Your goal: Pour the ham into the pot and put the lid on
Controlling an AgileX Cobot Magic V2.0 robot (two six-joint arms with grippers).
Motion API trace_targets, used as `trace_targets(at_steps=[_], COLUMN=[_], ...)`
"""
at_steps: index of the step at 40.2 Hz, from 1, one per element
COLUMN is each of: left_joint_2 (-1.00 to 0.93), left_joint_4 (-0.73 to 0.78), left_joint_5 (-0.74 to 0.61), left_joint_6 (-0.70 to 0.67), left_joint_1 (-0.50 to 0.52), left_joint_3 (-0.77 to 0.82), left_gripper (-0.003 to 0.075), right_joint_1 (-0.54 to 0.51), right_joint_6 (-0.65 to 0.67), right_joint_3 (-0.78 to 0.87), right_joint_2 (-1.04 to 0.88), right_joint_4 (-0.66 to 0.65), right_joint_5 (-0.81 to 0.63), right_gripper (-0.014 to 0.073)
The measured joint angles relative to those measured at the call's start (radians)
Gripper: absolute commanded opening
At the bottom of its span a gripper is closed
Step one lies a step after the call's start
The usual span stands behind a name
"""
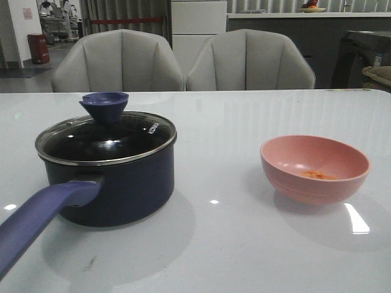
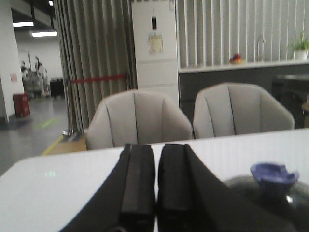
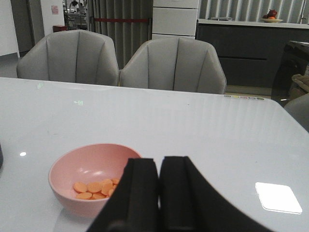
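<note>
So nothing's been touched yet as far as I can tell. Nearest the front edge of the table, over by the left corner, is the pot's long blue-purple handle [image 1: 43, 215]. It sticks out toward the front-left corner, so the long axis of the whole thing runs diagonally from that corner back toward the middle of the table. The pot [image 1: 116, 183] itself sits upright on the left half, and the glass lid [image 1: 107, 141] is already seated flat on its rim, knob [image 1: 104, 104] up, KONKA lettering on the right side. My guess is the lid has to come off first or the ham's got nowhere to go.

On the right half, well apart from the pot, is the pink bowl [image 1: 314, 168], upright, with the ham [image 1: 317, 175] as a small orange cluster on its floor. The right wrist camera shows the bits as flat little slices [image 3: 94, 188].

Both arms look parked. The left gripper [image 2: 155, 183] is clenched, fingers nearly touching, gripping nothing, close by the lid. The right gripper [image 3: 159, 193] is closed and empty too, hanging just beside the bowl.

Past the far edge of the table: two grey chairs [image 1: 119, 61].
</note>
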Motion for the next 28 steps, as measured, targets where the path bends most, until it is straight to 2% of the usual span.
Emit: trace_targets(at_steps=[3,7,20,28], left_joint_2=[0.000,0.000,0.132,0.187], left_joint_4=[-0.027,-0.075,-0.090,-0.090], left_joint_5=[-0.037,0.006,0.454,0.551], left_joint_6=[0.000,0.000,0.000,0.000], left_joint_1=[0.000,0.000,0.000,0.000], left_joint_3=[-0.002,-0.039,-0.318,-0.354], left_gripper=[0.0113,0.0113,0.0113,0.0113], right_joint_1=[0.000,0.000,0.000,0.000], right_joint_6=[0.000,0.000,0.000,0.000], right_joint_3=[0.000,0.000,0.000,0.000], right_joint_2=[0.000,0.000,0.000,0.000], right_joint_4=[0.000,0.000,0.000,0.000], right_joint_5=[0.000,0.000,0.000,0.000], right_gripper=[0.0161,0.0161,0.0161,0.0161])
